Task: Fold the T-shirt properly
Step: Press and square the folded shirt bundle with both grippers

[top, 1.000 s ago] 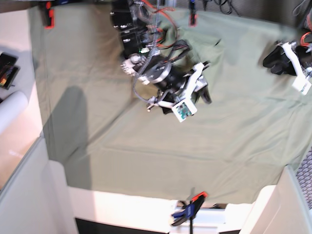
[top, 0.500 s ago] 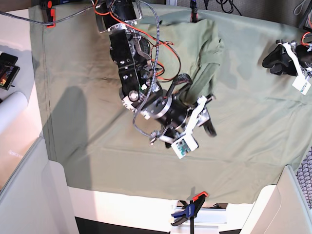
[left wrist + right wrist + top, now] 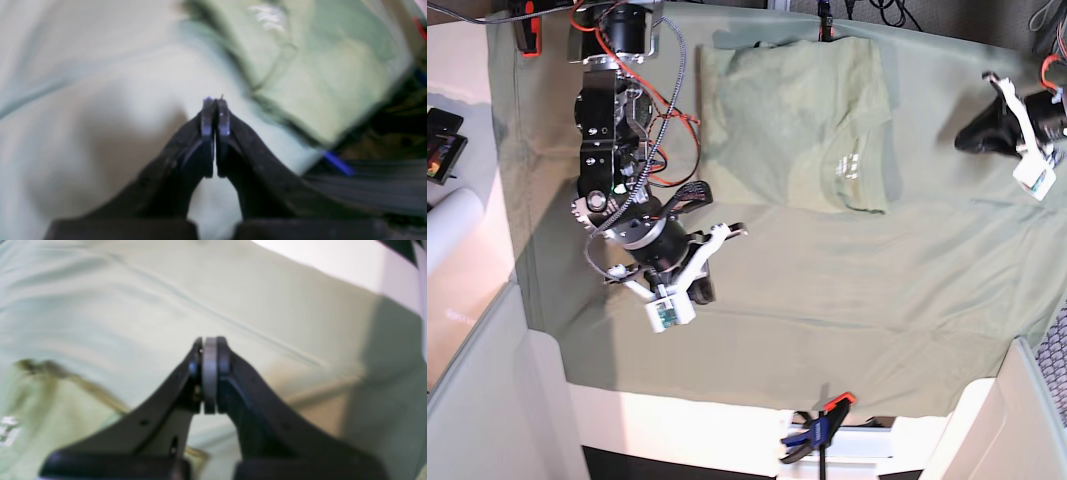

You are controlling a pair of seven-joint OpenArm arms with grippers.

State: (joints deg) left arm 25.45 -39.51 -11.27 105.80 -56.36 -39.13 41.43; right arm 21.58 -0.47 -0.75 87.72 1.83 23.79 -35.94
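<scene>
The pale sage-green T-shirt [image 3: 792,120] lies folded in a rough rectangle at the back middle of the table, its white neck label [image 3: 848,170] facing up near its front right corner. My right gripper [image 3: 704,289] is shut and empty, low over the cloth in front and to the left of the shirt. In the right wrist view it [image 3: 210,346] shows closed, with the shirt [image 3: 50,413] at lower left. My left gripper [image 3: 972,135] is shut and empty to the right of the shirt. In the left wrist view it [image 3: 215,106] is closed, with the shirt [image 3: 317,76] at upper right.
The grey-green table cloth [image 3: 877,300] covers the table. A blue and orange clamp [image 3: 817,425] grips its front edge, a red clamp [image 3: 524,30] its back left, another clamp [image 3: 824,22] its back edge. A white roll [image 3: 447,225] and a dark device [image 3: 442,140] lie at left.
My right arm has swung off the shirt, left and toward the front, and now hangs shut over bare cloth. The folded shirt is uncovered. The left arm has barely moved.
</scene>
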